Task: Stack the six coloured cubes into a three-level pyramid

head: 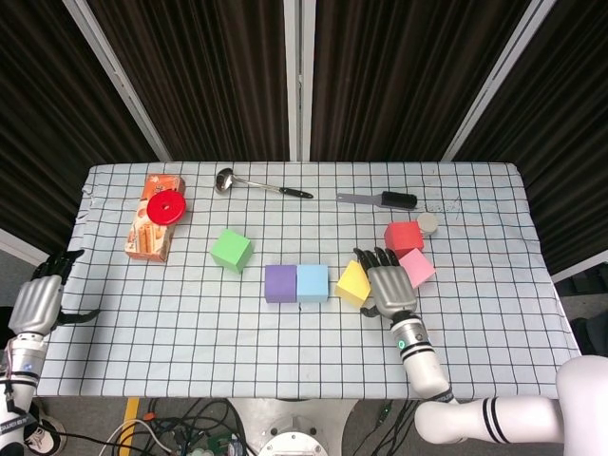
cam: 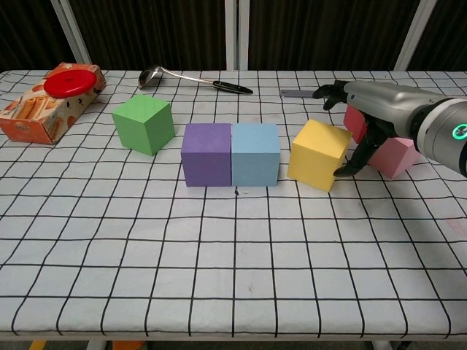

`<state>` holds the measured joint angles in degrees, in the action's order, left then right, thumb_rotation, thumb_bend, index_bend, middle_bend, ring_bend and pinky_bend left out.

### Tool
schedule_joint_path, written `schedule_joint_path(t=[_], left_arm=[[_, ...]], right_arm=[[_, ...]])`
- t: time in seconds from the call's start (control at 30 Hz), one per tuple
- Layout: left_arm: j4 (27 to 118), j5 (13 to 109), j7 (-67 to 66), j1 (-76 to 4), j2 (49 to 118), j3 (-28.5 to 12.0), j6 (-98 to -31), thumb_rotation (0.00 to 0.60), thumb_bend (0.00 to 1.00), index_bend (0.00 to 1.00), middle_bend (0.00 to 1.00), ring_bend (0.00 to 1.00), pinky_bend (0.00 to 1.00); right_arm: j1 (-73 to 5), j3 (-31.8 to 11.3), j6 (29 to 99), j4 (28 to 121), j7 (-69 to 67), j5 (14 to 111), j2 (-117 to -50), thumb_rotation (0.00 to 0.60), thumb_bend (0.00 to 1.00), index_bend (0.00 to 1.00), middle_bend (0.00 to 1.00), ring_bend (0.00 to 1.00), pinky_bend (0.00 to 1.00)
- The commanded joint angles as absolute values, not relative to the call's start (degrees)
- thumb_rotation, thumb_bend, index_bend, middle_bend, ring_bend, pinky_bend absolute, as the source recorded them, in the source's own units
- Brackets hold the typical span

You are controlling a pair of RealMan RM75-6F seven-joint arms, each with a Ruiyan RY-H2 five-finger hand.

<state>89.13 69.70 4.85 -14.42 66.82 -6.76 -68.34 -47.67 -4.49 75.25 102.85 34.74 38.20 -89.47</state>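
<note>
Fingers of our right hand lay spread and curved against the right side of the yellow cube, holding nothing; we judged the step in hand to be reaching around that cube for a grasp, to finish the bottom row. The yellow cube sat turned at an angle, near but not touching the blue cube, which stood flush against the purple cube on the checked surface. The next move, in our judgement, called for squaring the yellow cube and closing the gap to the blue one. The green cube stood apart to the left of the row; the red cube and pink cube lay just beyond our right hand. That hand reached palm-down from the near edge, forearm running toward the row. Our left hand hung off the surface's left edge, fingers loosely apart and holding nothing. Farther off lay a snack box, ladle and knife.
</note>
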Motion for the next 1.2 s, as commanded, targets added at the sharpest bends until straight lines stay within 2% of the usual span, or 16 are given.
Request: schedule_joint_path(t=[0.03,0.33,0.53,0.87,1.2], left_arm=[[88.7,69.8,5.1,-14.5,66.9,-6.8,-68.2,0.6,0.02,0.09,0.1,0.01,0.1],[87.3,70.5,5.5,-14.2,67.1,-6.7,-68.7,0.6,0.02,0.09,0.1,0.01,0.1],[86.8,70.4,6.6,-14.1,67.0,-6.7,-68.1,0.6,0.02,0.09,0.1,0.01,0.1],[87.7,70.3,5.5,-14.5,67.1,-6.7,-67.6,0.6,0.02,0.09,0.1,0.01,0.1],[88.3,69.1,3.6,-15.4,67.9,-7.3,-66.7,0.6,0.02,0.09,0.1,0.01,0.1]], right_arm=[[-47.0,-5.5,75.1,101.4,35.0,38.3,-90.8,0.6,0.04,0.0,0.14,0.0,0.0],[-46.6,-7.8,73.4,98.2,36.6,37.6,-93.4,0.6,0.05,0.0,0.27,0.0,0.0],[-46.3,-8.8,72.9,97.3,37.4,38.0,-94.1,0.6,0.12,0.0,0.32,0.0,0.0],[-44.7,-9.7,71.6,98.0,36.8,39.5,-92.3,0.6,0.22,0.0,0.35,0.0,0.0],[-44.4,-7.6,55.7,97.6,27.2,49.3,-80.4,0.6,0.23,0.0,0.34,0.0,0.0]])
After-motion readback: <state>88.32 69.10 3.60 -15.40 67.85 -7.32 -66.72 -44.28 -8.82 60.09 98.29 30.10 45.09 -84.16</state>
